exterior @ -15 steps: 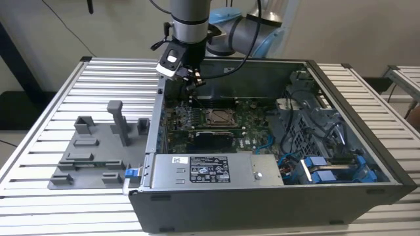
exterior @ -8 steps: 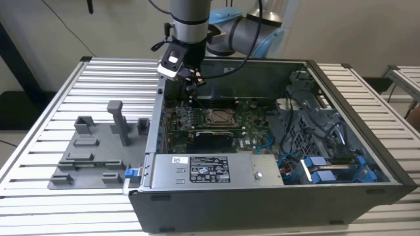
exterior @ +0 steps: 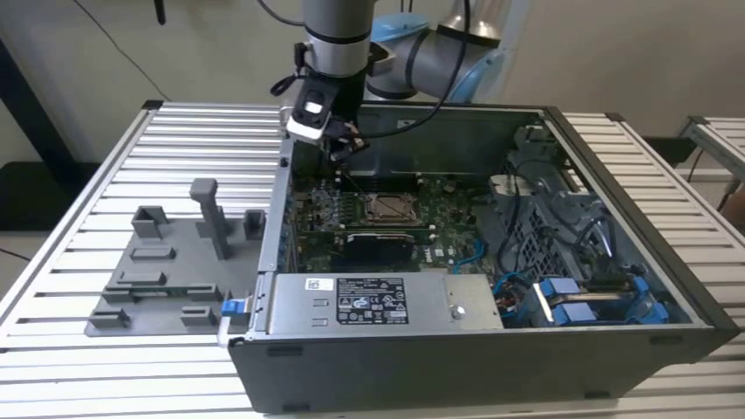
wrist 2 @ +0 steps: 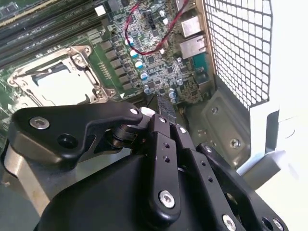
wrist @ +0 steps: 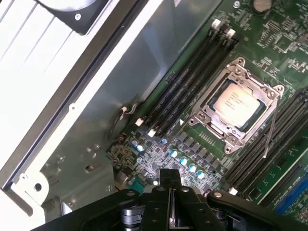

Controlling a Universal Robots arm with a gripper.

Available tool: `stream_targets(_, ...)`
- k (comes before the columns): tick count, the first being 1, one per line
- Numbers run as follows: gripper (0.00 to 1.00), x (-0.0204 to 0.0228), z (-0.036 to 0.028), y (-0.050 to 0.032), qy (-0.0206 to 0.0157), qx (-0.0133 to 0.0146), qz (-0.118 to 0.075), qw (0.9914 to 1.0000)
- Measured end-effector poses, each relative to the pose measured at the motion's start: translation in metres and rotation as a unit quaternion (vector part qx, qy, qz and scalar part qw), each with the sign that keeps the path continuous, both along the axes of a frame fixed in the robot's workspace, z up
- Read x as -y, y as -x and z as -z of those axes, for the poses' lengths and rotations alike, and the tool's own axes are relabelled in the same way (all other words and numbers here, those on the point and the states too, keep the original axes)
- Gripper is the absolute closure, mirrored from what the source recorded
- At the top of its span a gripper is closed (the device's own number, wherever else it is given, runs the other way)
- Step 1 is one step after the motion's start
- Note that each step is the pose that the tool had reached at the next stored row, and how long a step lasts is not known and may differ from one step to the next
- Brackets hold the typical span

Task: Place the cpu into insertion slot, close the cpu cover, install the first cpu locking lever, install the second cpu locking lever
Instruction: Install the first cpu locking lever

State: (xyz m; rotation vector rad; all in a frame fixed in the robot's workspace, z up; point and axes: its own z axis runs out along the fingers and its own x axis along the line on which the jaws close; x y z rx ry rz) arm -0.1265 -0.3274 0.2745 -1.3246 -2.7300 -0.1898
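Cpu (wrist: pixel 239 103) on motherboard (wrist: pixel 285 48), cpu cover (wrist: pixel 219 128) around it.

cpu (wrist: pixel 239 103) within cpu cover (wrist: pixel 215 94) window

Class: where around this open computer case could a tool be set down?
In the exterior view: bare ribbed metal table left of the dark computer case, beyond the grey moulded fixture; slats at the case's right. Crowded inside: green motherboard, cables, black gripper.

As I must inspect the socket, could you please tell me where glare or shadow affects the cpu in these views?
Second wrist view: glare bleaches the cpu nearly white, with the claw dark in front. First wrist view: cpu evenly lit, mild sheen. Exterior view: cpu softly lit, no glare.
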Motion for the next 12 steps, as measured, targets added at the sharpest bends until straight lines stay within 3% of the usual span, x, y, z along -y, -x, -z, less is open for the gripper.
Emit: stream_targets(12, 0.89, 0.0002, 0.0, 0.0, 0.0, 0.0007, -0.05, 0.99876)
